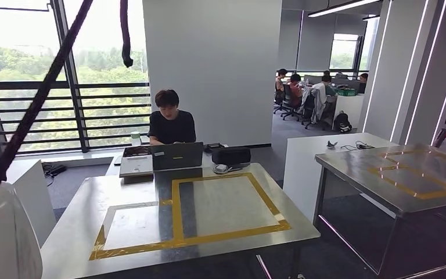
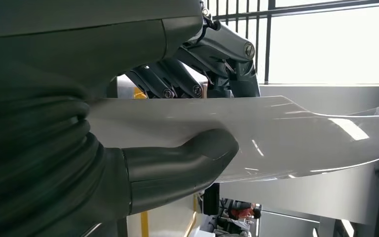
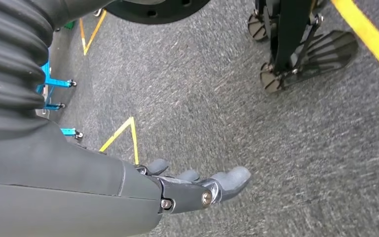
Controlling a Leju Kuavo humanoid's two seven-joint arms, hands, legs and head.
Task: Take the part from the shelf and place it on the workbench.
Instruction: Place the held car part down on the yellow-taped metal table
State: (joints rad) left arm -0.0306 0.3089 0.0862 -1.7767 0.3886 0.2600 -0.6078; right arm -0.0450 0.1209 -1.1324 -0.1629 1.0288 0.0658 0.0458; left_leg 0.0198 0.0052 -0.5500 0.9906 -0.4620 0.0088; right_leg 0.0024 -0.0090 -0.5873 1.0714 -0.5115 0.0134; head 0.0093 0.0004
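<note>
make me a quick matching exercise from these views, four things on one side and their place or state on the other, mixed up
Things:
1. white part
2. right hand
3. laptop
4. yellow tape rectangle

Places or states:
A. stuck flat on the metal workbench top
B. held by the left hand, thumb on one face and fingers on the other
C. hanging over grey carpet, holding nothing
D. at the far edge of the workbench, in front of a seated person

Pairs: 1-B, 2-C, 3-D, 4-A
</note>
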